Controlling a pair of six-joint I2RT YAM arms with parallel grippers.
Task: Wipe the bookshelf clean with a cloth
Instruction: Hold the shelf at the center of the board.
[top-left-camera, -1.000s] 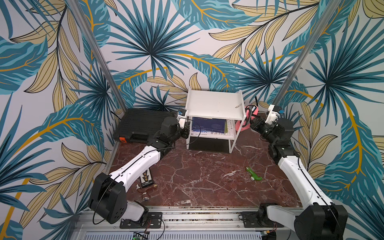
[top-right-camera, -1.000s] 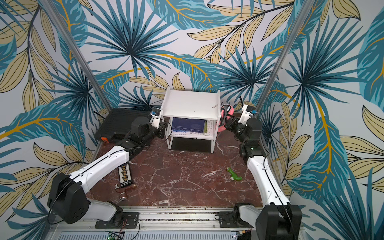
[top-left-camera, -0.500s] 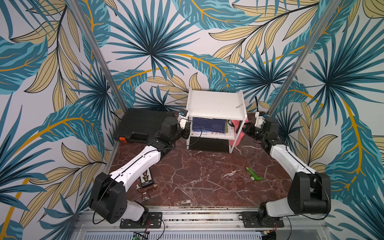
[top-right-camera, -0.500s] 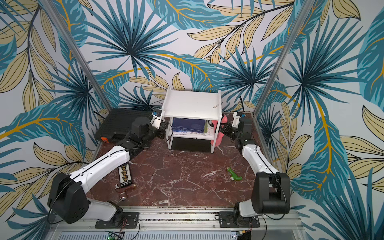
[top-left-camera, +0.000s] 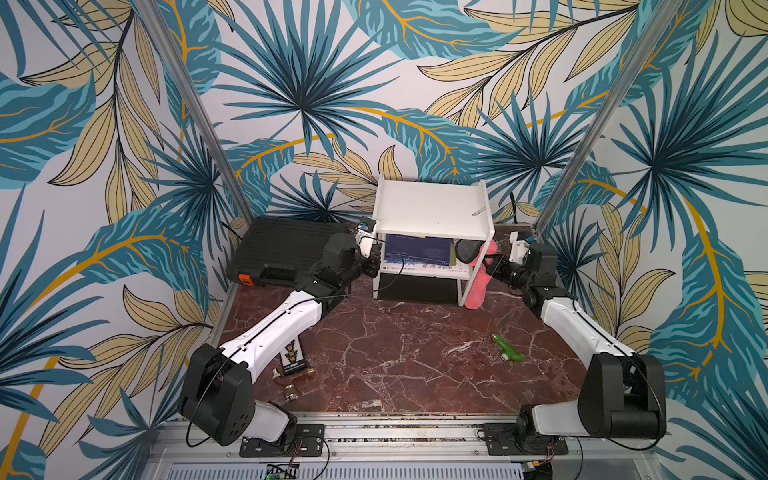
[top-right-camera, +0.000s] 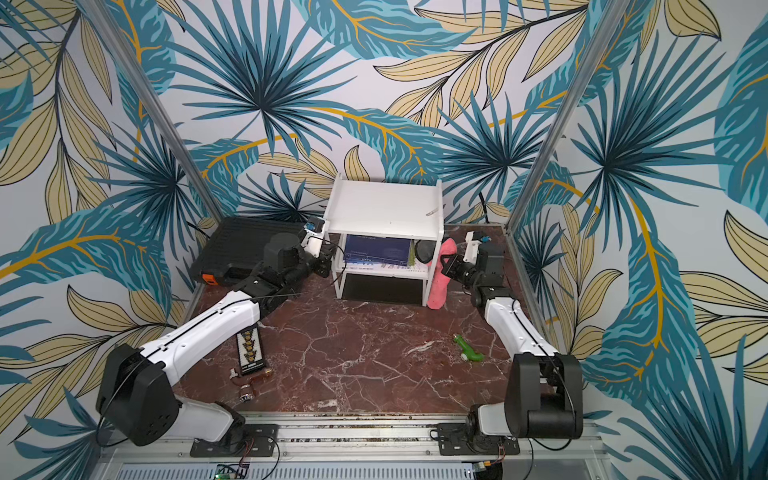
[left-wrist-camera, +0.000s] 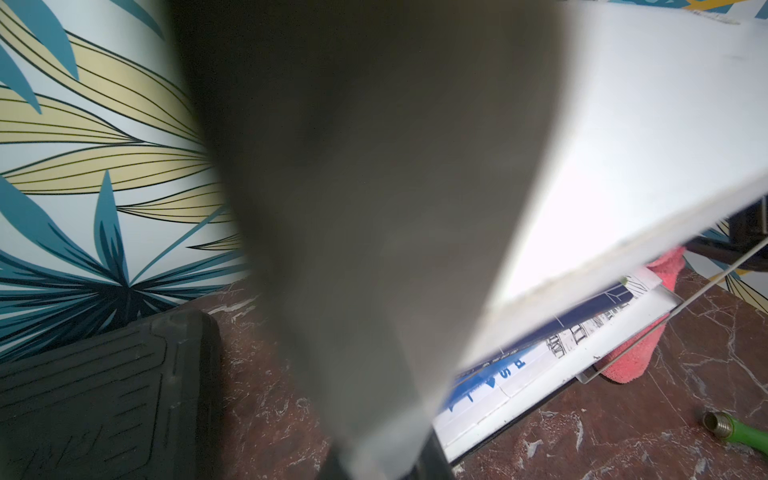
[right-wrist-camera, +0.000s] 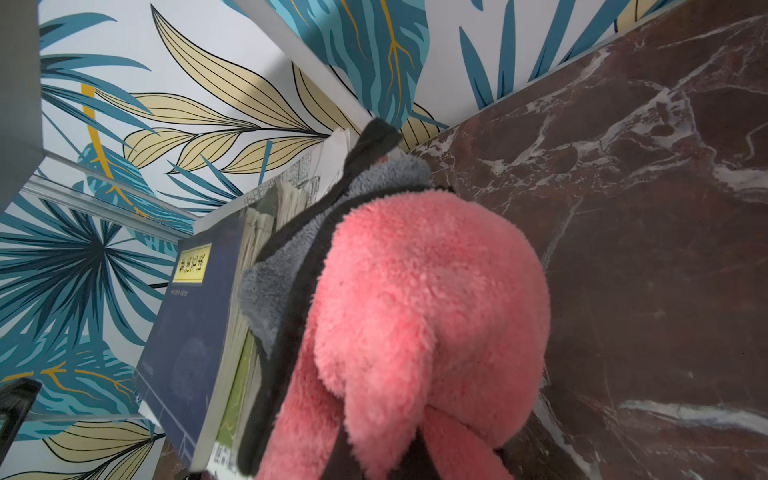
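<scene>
Right hand (top-left-camera: 488, 262) closed tight on the pink cloth (top-left-camera: 475, 286), which hangs at the right end of the bookshelf (top-left-camera: 432, 208), grey edge tucked beside the books (top-left-camera: 417, 249), lower end near the worktop (top-left-camera: 395, 353). Left hand (top-left-camera: 376, 259) clamped on the bookshelf's left side panel.

Bright, even light falls from overhead in both top views. Shadows are faint, and the deepest lies under the shelf (top-left-camera: 432, 208) at 12 o'clock on the table (top-left-camera: 407, 365). Its top board is washed nearly white. The corner posts (top-left-camera: 196, 112) splay outward, stretched by the wide lens. From the left wrist, the shelf's side is a grey, blurred wedge, and the board beside it glares. From the right wrist, the cloth (right-wrist-camera: 424, 299) is crisp but softens nearest the lens.
</scene>
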